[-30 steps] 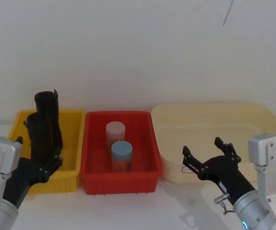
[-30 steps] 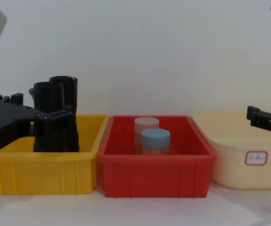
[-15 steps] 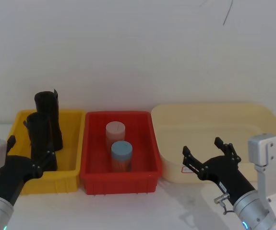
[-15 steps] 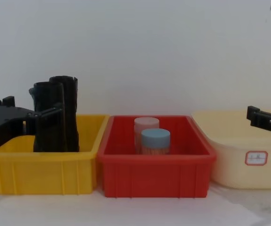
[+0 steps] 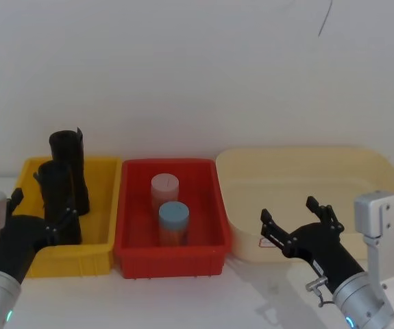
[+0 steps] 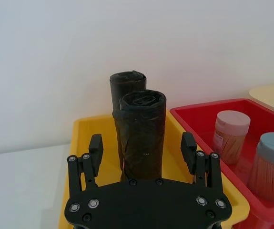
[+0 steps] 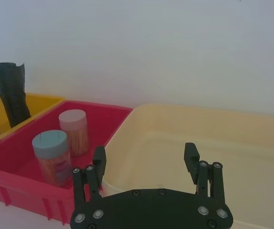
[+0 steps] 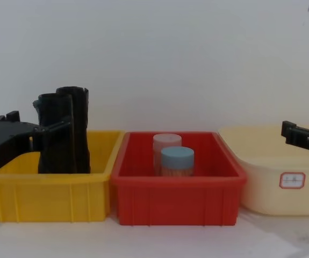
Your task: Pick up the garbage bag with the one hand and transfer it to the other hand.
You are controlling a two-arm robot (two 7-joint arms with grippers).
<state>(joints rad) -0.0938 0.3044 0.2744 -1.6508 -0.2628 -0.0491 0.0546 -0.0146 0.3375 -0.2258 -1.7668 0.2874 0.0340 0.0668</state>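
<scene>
The garbage bag (image 5: 59,199) is a thick black roll standing upright in the yellow bin (image 5: 80,262), in front of a slimmer, taller black column (image 5: 68,161). My left gripper (image 5: 43,207) is open at the bin's near left side. In the left wrist view the bag (image 6: 142,124) stands lined up between the spread fingers of the left gripper (image 6: 142,145), with gaps on both sides. From the chest the bag (image 8: 55,137) shows with one left finger crossing in front of it. My right gripper (image 5: 292,214) hovers open before the cream tub, holding nothing.
A red bin (image 5: 169,260) in the middle holds a blue-lidded jar (image 5: 173,223) and a pink-lidded jar (image 5: 164,188). A large cream tub (image 5: 306,171) sits at the right. A white wall stands close behind all three containers.
My left arm has moved a little forward toward the bag. The bag, the column and my right arm have not moved.
</scene>
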